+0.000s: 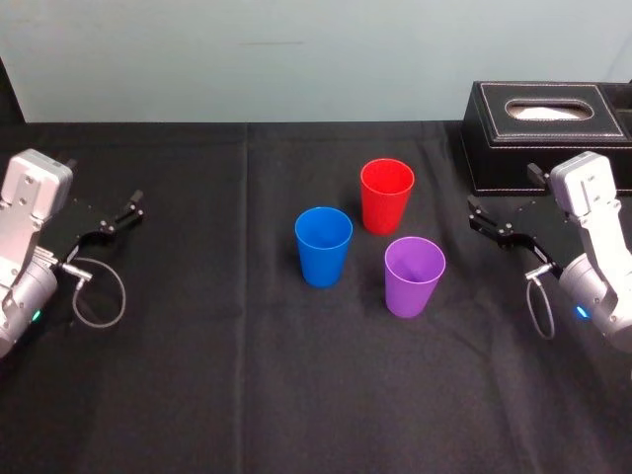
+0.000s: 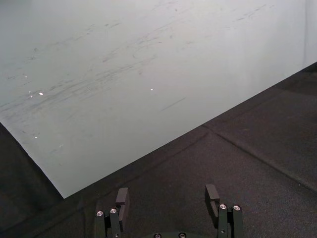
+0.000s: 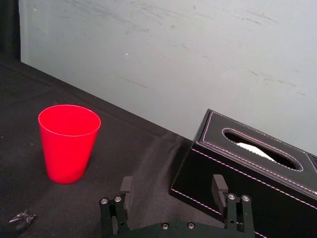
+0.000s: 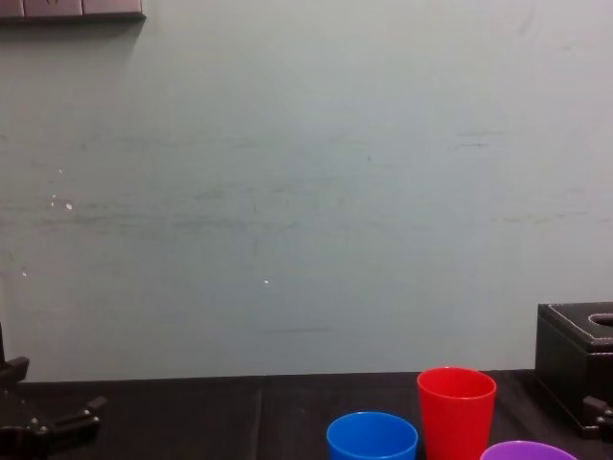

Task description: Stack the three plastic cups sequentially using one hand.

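The left gripper (image 1: 126,212) sits low at the left side of the desk (image 1: 247,385). It points inward, and its jaws are spread apart and hold nothing. The right gripper (image 1: 481,219) mirrors it on the right, just in front of the black box (image 1: 543,133), with its jaws likewise apart and empty. Between them the red cup (image 1: 386,196), blue cup (image 1: 323,246) and purple cup (image 1: 414,276) stand upright in a close triangle, none touching. Red is farthest back, blue is left, and purple is nearest, to the right. Bare black cloth lies open between each gripper and the cups.
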Tool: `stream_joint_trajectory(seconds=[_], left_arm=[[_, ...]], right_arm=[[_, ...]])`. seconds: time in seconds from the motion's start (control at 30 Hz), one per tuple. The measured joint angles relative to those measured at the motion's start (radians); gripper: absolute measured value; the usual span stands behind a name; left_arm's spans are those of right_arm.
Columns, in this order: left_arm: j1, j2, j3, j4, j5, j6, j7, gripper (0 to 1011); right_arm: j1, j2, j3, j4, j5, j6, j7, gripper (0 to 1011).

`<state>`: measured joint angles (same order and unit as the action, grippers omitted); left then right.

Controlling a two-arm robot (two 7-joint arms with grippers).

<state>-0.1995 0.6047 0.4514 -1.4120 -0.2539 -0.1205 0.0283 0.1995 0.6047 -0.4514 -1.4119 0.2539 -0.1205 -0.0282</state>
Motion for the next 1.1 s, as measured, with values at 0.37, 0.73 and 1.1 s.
stream_joint_trajectory(seconds=[0.37, 0.73, 1.1], left_arm=[[0.0, 0.0, 0.0, 0.0, 0.0, 0.0, 0.0, 1005], [0.0, 0.0, 0.0, 0.0, 0.0, 0.0, 0.0, 1005], [0.0, 0.0, 0.0, 0.0, 0.0, 0.0, 0.0, 1005]], right_arm=[[0.0, 0.0, 0.0, 0.0, 0.0, 0.0, 0.0, 1003], [0.0, 0.0, 0.0, 0.0, 0.0, 0.0, 0.0, 1003], [-0.037, 0.01, 0.04, -0.032, 0.008, -0.029, 0.023, 1003]])
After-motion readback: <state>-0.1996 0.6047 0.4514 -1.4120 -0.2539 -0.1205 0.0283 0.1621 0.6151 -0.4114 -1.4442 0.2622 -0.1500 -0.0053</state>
